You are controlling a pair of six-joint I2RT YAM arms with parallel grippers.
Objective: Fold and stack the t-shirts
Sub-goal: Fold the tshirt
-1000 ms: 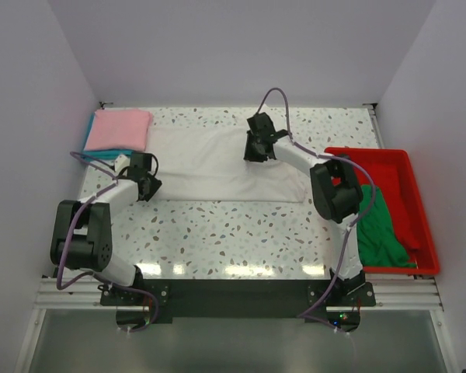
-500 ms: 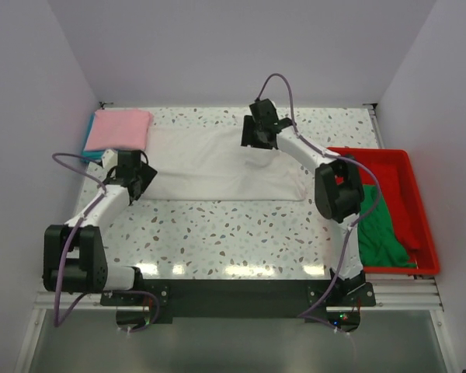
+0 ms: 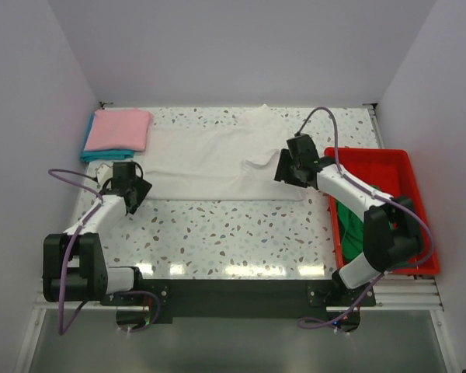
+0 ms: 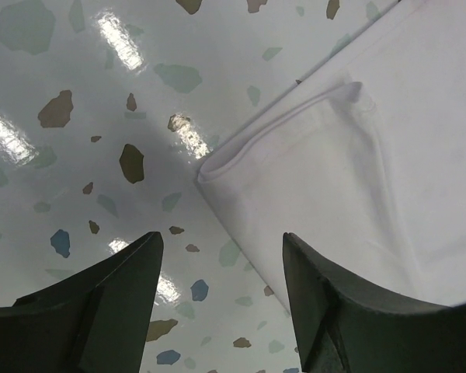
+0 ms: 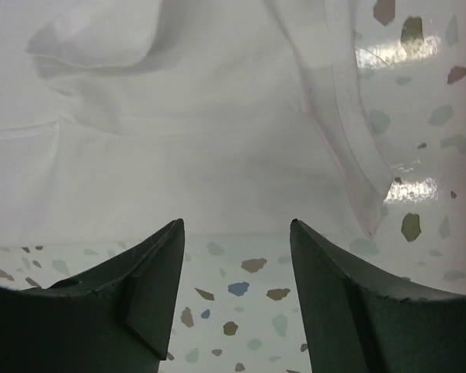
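Since a second ago the right arm has drawn back from over the middle of the white t-shirt (image 3: 210, 159), and its gripper (image 3: 283, 167) now sits over the shirt's right end, next to the red tray (image 3: 396, 167). The left gripper (image 3: 132, 189) has slid a little to the left and now sits just off the shirt's near left corner. The white shirt has changed too: a flap now reaches the far edge of the table (image 3: 241, 225), and a raised crease crosses the cloth right of centre.

The white t-shirt lies spread across the far middle of the speckled table. The left wrist view shows its folded corner (image 4: 357, 171) flat on the table beyond the left gripper (image 4: 219, 241), whose fingers are spread with only tabletop between them. In the right wrist view, the right gripper (image 5: 236, 229) is also spread and holds nothing, hanging above the shirt's near edge (image 5: 179, 140), where a collar-like band curves to the right.

The red tray stands at the table's right edge. It holds the green t-shirt (image 3: 348, 229), crumpled against its left wall and partly hidden by the right arm.

At the far left corner, the folded pink t-shirt (image 3: 120, 128) rests on top of the teal t-shirt (image 3: 101, 155), whose near edge shows beneath it.
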